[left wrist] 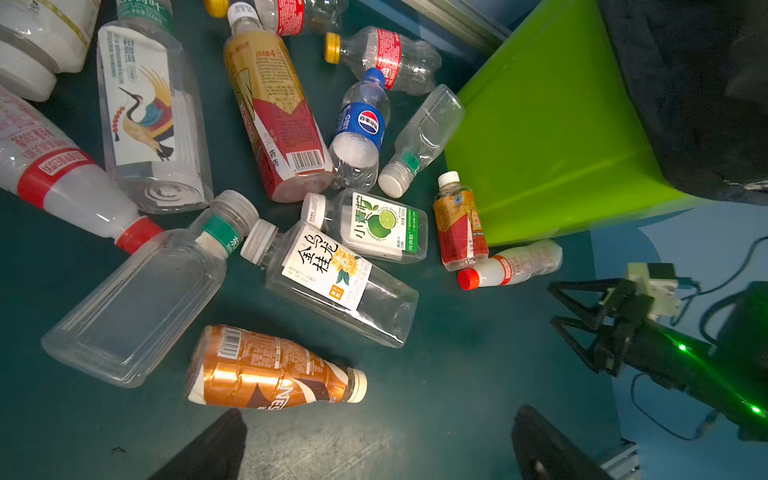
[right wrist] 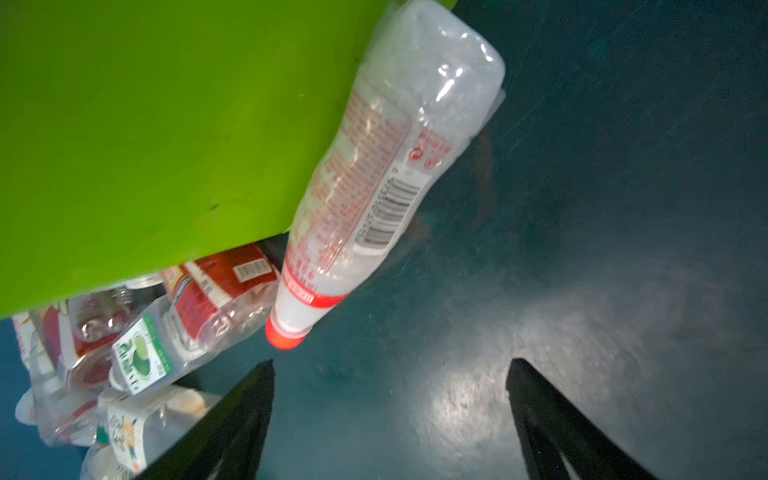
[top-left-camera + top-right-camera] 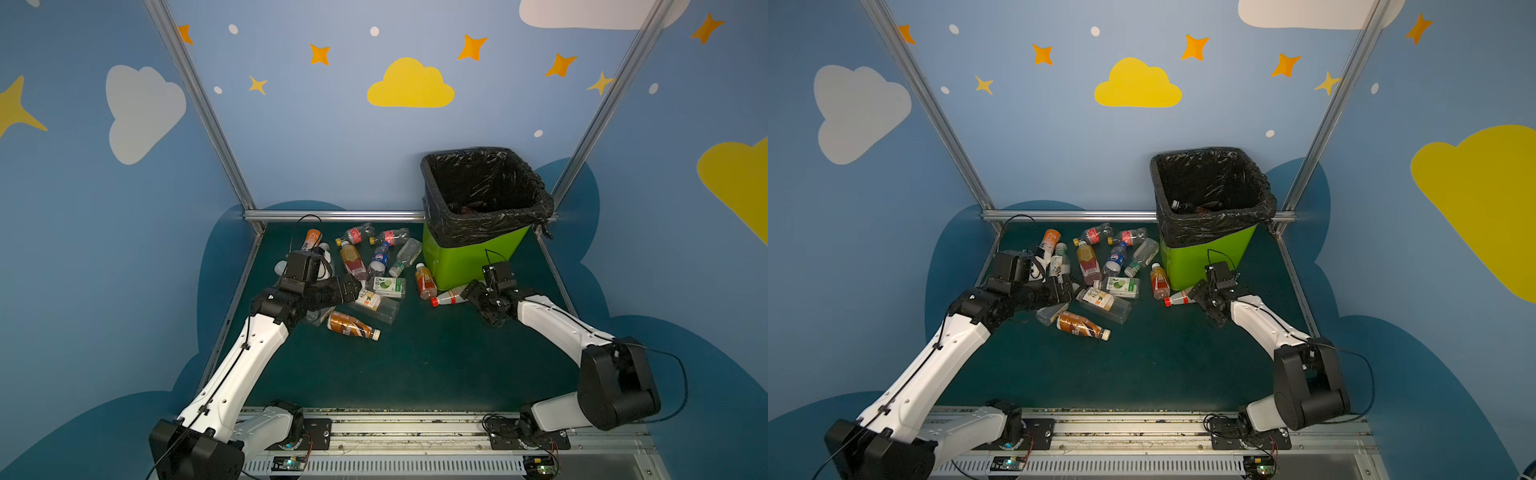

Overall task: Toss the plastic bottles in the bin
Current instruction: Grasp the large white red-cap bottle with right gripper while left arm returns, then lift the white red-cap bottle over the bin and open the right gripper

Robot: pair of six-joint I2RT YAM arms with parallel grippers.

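Observation:
Several plastic bottles (image 3: 376, 266) lie in a heap on the dark green table, left of the lime-green bin (image 3: 469, 266) with its black bag. My left gripper (image 1: 378, 411) hangs open over the heap's near edge, just above an orange-brown bottle (image 1: 270, 370) and beside a clear one with a white label (image 1: 332, 282). A milky bottle with a red cap (image 2: 374, 187) lies against the bin's (image 2: 145, 124) foot. My right gripper (image 2: 390, 361) is open and empty, low over the table just short of that cap. At least one bottle (image 3: 1183, 205) lies inside the bin.
An aluminium rail (image 3: 332, 215) and slanted posts frame the back of the table, with blue walls close on both sides. The bin (image 3: 1204, 257) stands in the back right corner. Bare table surface (image 3: 415, 365) lies between the heap and the front rail.

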